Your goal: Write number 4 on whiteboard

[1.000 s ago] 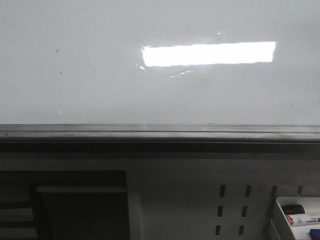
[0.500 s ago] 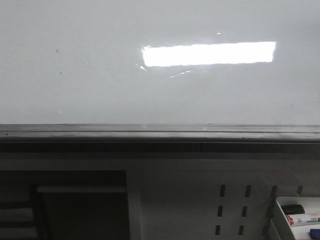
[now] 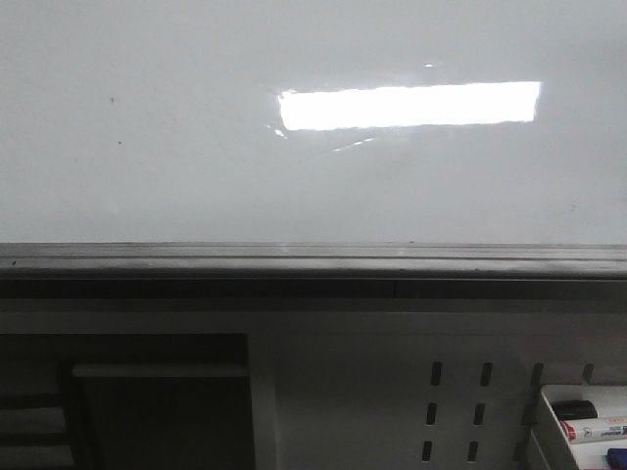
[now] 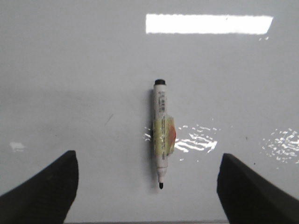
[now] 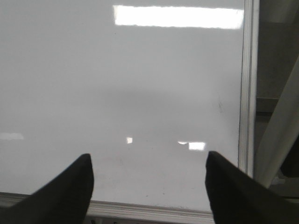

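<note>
The whiteboard fills the upper front view, glossy white-grey, with a bright glare patch and a dark grey ledge along its near edge. No number 4 shows on it, only tiny dark specks. In the left wrist view a white marker with a yellow-orange label lies uncapped on the board, black tip toward the fingers. My left gripper is open, fingers wide on either side of the marker, not touching it. My right gripper is open and empty over the board near its metal frame edge.
Below the ledge is a dark grey perforated panel with slots. A white tray at the lower right holds markers. A dark opening sits at the lower left.
The front view's tray and markers at the lower right have not moved. Both my grippers have opened.
</note>
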`<state>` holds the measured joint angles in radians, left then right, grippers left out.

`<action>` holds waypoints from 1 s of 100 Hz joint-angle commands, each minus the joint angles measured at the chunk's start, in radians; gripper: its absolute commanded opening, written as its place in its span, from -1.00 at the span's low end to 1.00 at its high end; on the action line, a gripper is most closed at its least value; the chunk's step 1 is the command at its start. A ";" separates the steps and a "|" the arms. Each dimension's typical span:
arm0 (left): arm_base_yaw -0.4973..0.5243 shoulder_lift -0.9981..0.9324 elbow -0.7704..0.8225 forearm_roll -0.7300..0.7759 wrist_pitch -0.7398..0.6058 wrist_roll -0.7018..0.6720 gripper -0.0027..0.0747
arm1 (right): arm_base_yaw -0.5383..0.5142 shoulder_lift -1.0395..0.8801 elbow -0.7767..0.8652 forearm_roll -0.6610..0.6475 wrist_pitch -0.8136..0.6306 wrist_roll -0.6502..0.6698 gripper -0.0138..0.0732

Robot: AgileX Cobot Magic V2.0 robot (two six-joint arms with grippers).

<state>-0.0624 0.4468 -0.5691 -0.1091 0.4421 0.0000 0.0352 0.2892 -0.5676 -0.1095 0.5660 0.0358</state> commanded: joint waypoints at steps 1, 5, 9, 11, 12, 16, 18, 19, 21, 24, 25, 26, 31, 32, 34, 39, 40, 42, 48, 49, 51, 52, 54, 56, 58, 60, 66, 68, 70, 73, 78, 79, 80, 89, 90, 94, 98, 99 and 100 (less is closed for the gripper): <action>0.001 0.079 -0.031 -0.014 -0.071 0.011 0.52 | -0.007 0.020 -0.034 -0.014 -0.082 -0.004 0.37; 0.001 0.118 -0.031 -0.018 -0.073 0.017 0.52 | -0.007 0.020 -0.034 -0.002 -0.080 -0.004 0.37; -0.001 0.157 -0.031 -0.032 -0.080 0.017 0.52 | -0.007 0.020 -0.034 0.012 -0.080 -0.004 0.37; -0.003 0.177 -0.031 -0.046 -0.082 0.017 0.52 | -0.007 0.020 -0.034 0.022 -0.080 -0.004 0.37; -0.003 0.183 -0.031 -0.046 -0.085 0.017 0.52 | -0.007 0.020 -0.034 0.024 -0.080 -0.004 0.37; -0.009 0.222 -0.031 -0.060 -0.097 0.017 0.52 | -0.007 0.020 -0.034 0.027 -0.080 -0.004 0.37; -0.012 0.242 -0.031 -0.060 -0.104 0.017 0.52 | -0.007 0.020 -0.034 0.027 -0.080 -0.004 0.37; -0.014 0.249 -0.031 -0.060 -0.106 0.017 0.52 | -0.007 0.020 -0.034 0.027 -0.080 -0.004 0.37; -0.019 0.268 -0.031 -0.060 -0.115 0.018 0.52 | -0.007 0.020 -0.033 0.027 -0.082 -0.004 0.37; -0.025 0.293 -0.031 -0.059 -0.128 0.018 0.52 | -0.007 0.020 -0.033 0.027 -0.082 -0.004 0.37; -0.030 0.306 -0.031 -0.059 -0.136 0.018 0.52 | -0.007 0.020 -0.033 0.027 -0.082 -0.004 0.37; -0.032 0.312 -0.031 -0.059 -0.139 0.018 0.52 | -0.007 0.020 -0.033 0.027 -0.082 -0.004 0.37; -0.049 0.356 -0.031 -0.060 -0.166 0.018 0.52 | -0.007 0.020 -0.033 0.027 -0.082 -0.004 0.37; -0.055 0.368 -0.031 -0.060 -0.176 0.018 0.52 | -0.007 0.020 -0.033 0.027 -0.082 -0.004 0.37; -0.064 0.379 -0.031 -0.058 -0.191 0.018 0.52 | -0.007 0.020 -0.033 0.027 -0.082 -0.004 0.37; -0.082 0.429 -0.031 -0.054 -0.228 0.018 0.52 | -0.007 0.020 -0.033 0.027 -0.082 -0.004 0.37; -0.084 0.435 -0.031 -0.052 -0.234 0.018 0.52 | -0.007 0.020 -0.033 0.027 -0.082 -0.004 0.37; -0.088 0.453 -0.031 -0.052 -0.251 0.018 0.52 | -0.007 0.020 -0.033 0.027 -0.082 -0.004 0.37; -0.101 0.502 -0.031 -0.049 -0.301 0.018 0.52 | -0.007 0.020 -0.033 0.027 -0.082 -0.004 0.37; -0.102 0.513 -0.031 -0.048 -0.306 0.018 0.52 | -0.007 0.020 -0.033 0.027 -0.082 -0.004 0.37; -0.103 0.530 -0.031 -0.047 -0.321 0.018 0.52 | -0.007 0.020 -0.033 0.027 -0.082 -0.004 0.37; -0.103 0.535 -0.031 -0.047 -0.325 0.018 0.52 | -0.007 0.020 -0.033 0.027 -0.082 -0.004 0.37; -0.103 0.550 -0.031 -0.047 -0.338 0.018 0.52 | -0.007 0.020 -0.033 0.027 -0.080 -0.004 0.37; -0.103 0.565 -0.033 -0.047 -0.352 0.018 0.52 | -0.007 0.020 -0.033 0.027 -0.080 -0.004 0.37; -0.103 0.579 -0.032 -0.047 -0.365 0.018 0.52 | -0.007 0.020 -0.033 0.027 -0.080 -0.004 0.37; -0.103 0.592 -0.032 -0.047 -0.379 0.018 0.52 | -0.007 0.020 -0.033 0.027 -0.080 -0.004 0.37; -0.103 0.624 -0.032 -0.044 -0.420 0.018 0.51 | -0.007 0.020 -0.033 0.019 -0.080 -0.004 0.37; -0.103 0.635 -0.032 -0.043 -0.434 0.018 0.49 | -0.007 0.020 -0.033 0.016 -0.080 -0.004 0.37; -0.103 0.645 -0.032 -0.038 -0.449 0.018 0.47 | -0.007 0.020 -0.033 0.015 -0.080 -0.004 0.37; -0.103 0.658 -0.032 -0.031 -0.464 0.018 0.42 | -0.007 0.020 -0.033 0.010 -0.080 -0.004 0.37; -0.103 0.676 -0.032 -0.025 -0.485 0.018 0.33 | -0.007 0.020 -0.033 0.008 -0.080 -0.004 0.37; -0.103 0.679 -0.032 -0.025 -0.491 0.018 0.32 | -0.007 0.020 -0.033 0.008 -0.080 -0.004 0.37; -0.103 0.681 -0.032 -0.025 -0.493 0.018 0.29 | -0.007 0.020 -0.033 0.008 -0.080 -0.004 0.37; -0.103 0.696 -0.032 -0.025 -0.512 0.018 0.11 | -0.007 0.020 -0.033 0.008 -0.080 -0.004 0.37; -0.103 0.699 -0.032 -0.025 -0.517 0.018 0.08 | -0.007 0.020 -0.033 0.008 -0.080 -0.004 0.37; -0.103 0.703 -0.032 -0.025 -0.531 0.018 -0.01 | -0.007 0.020 -0.033 0.008 -0.082 -0.004 0.37; -0.103 0.711 -0.032 -0.022 -0.550 0.018 -0.08 | -0.007 0.020 -0.033 0.008 -0.082 -0.004 0.37; -0.103 0.714 -0.032 -0.022 -0.552 0.018 -0.11 | -0.007 0.020 -0.033 0.008 -0.082 -0.004 0.37; -0.103 0.717 -0.032 -0.022 -0.556 0.018 -0.12 | -0.007 0.020 -0.033 0.008 -0.082 -0.004 0.37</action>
<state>-0.1566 1.1575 -0.5691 -0.1316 -0.0110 0.0161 0.0352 0.2892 -0.5676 -0.0866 0.5643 0.0358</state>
